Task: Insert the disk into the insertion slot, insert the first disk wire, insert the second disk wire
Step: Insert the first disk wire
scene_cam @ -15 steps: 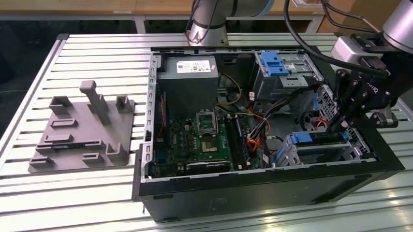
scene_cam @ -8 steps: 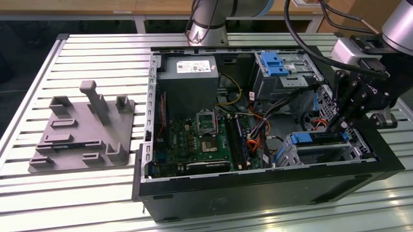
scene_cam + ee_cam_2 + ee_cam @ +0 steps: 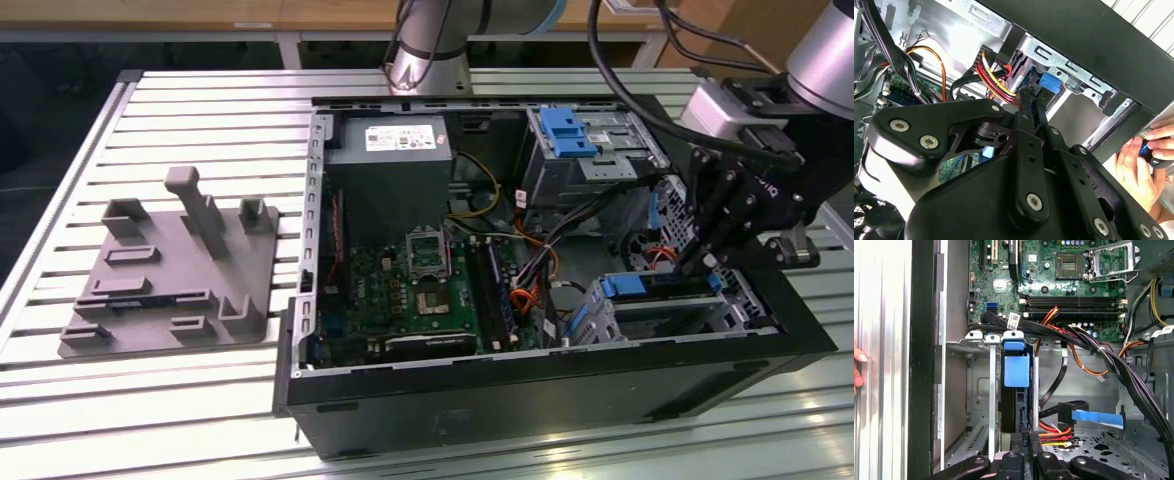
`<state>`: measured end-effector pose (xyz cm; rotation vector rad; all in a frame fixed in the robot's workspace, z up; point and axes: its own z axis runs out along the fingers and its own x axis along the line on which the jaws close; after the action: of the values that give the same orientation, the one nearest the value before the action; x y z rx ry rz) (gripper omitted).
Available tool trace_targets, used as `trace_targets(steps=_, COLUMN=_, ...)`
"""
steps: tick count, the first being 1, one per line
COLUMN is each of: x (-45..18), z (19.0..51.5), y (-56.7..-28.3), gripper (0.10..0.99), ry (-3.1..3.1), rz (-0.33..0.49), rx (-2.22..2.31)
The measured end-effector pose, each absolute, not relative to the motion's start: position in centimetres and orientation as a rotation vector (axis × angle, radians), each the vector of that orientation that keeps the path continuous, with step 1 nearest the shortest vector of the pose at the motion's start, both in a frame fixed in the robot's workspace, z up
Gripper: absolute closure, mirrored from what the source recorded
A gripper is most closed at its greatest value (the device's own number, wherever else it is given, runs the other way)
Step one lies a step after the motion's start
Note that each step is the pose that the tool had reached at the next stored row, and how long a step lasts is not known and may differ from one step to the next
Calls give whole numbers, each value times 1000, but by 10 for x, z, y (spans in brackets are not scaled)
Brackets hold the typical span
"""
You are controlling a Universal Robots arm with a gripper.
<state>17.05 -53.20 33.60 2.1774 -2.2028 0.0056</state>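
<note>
The disk (image 3: 1016, 371) stands on edge in the insertion slot (image 3: 979, 390), its blue end tab at the cage's mouth. The gripper (image 3: 1024, 436) is at the disk's other end with its fingers drawn close together. In the second wrist view they seem to be pinched on a black wire plug (image 3: 1025, 92), though the dark tips make that hard to be sure of. One red, yellow and black wire bundle (image 3: 996, 75) runs to that plug. One blue flat cable (image 3: 1097, 419) lies loose on the case floor beside the cage, apart from the disk.

In the exterior view there is one disk, one small cage and one larger bay (image 3: 607, 150) across the computer case (image 3: 534, 380). The blue plastic pieces include the disk's tab and the bay's latch (image 3: 571, 132). That view also shows one grey fixture plate (image 3: 160, 280) on the slatted table (image 3: 200, 100), well apart from the case on the exterior view's left.

The second wrist view shows a person's hand (image 3: 1136, 170) outside the case wall, holding a small dark and blue object. In the first wrist view, fingertips (image 3: 858, 365) lie at the table's edge.
</note>
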Motion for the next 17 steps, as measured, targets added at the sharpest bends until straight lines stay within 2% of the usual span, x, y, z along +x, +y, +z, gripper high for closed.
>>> trace_targets(steps=17, x=170, z=331, y=-532, gripper=922, ry=-2166, rz=7, rx=2215)
